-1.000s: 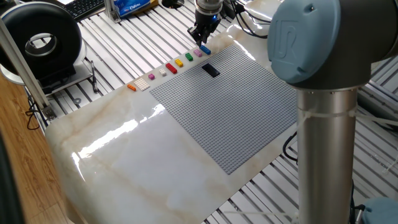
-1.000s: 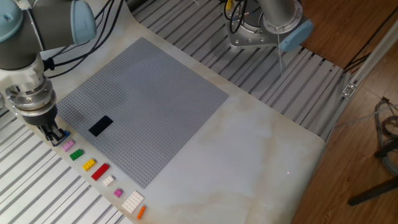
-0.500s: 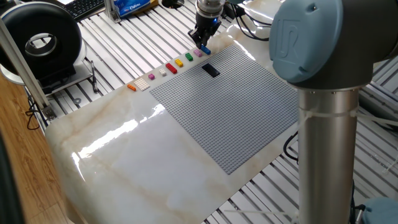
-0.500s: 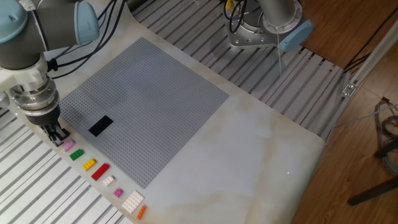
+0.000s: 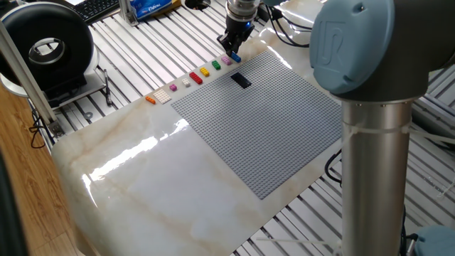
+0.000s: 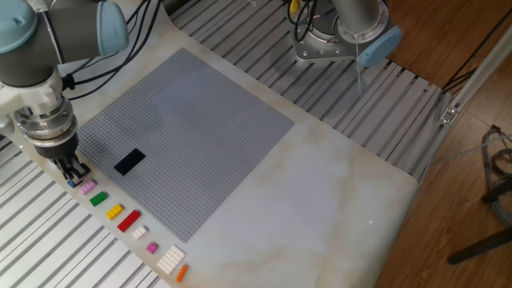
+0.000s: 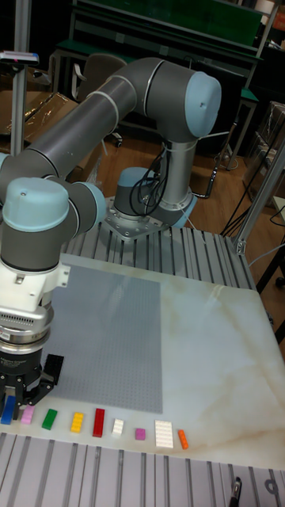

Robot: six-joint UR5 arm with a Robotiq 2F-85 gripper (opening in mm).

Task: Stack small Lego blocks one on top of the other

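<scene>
Blue brick [image 5: 235, 57] sits pinched in our hand [image 5: 232, 51]; next we judge we carry it onto the black brick [image 5: 242, 80].

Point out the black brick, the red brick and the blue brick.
black brick [image 6: 130, 162]: the other fixed view, top face.
red brick [image 7: 98, 422]: tall fixed view, middle of its top.
blue brick [image 7: 9, 409]: tall fixed view, its visible top.
</scene>
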